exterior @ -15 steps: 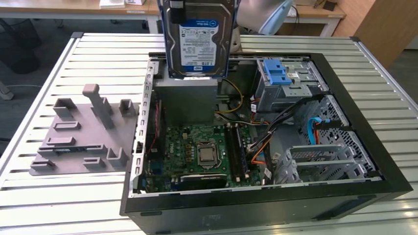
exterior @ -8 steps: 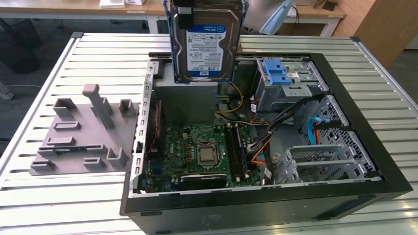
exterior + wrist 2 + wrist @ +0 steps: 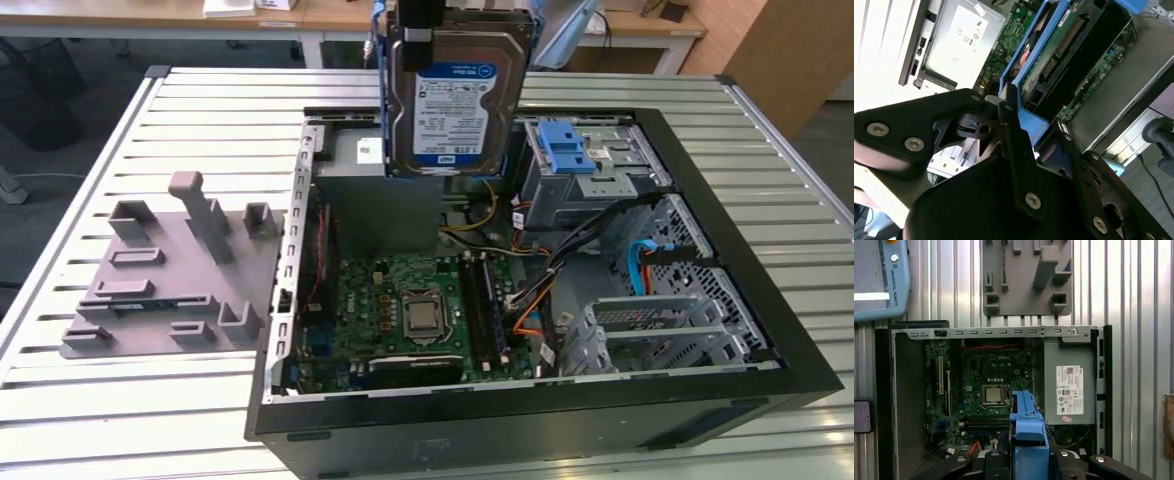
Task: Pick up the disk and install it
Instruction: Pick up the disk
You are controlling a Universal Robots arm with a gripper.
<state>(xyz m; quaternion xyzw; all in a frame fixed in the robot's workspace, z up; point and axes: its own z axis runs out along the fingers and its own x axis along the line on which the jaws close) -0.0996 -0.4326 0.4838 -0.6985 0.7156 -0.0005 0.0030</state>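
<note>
Below the pincer (image 3: 1035, 134) lies the slatted table (image 3: 147, 410), bearing the open computer case (image 3: 534, 415) directly under it. The disk (image 3: 454, 100) hangs upright above the case, clear of it, its blue bracket (image 3: 1029, 432) clamped in the pincer's grip.

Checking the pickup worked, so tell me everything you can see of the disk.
The disk is a flat silver-metal drive with a white-and-blue label, framed by a blue plastic bracket. It hangs upright in the air above the open computer case, label facing the exterior view. The gripper clamps it by the bracket. Its green circuit board shows in the second wrist view.
</note>
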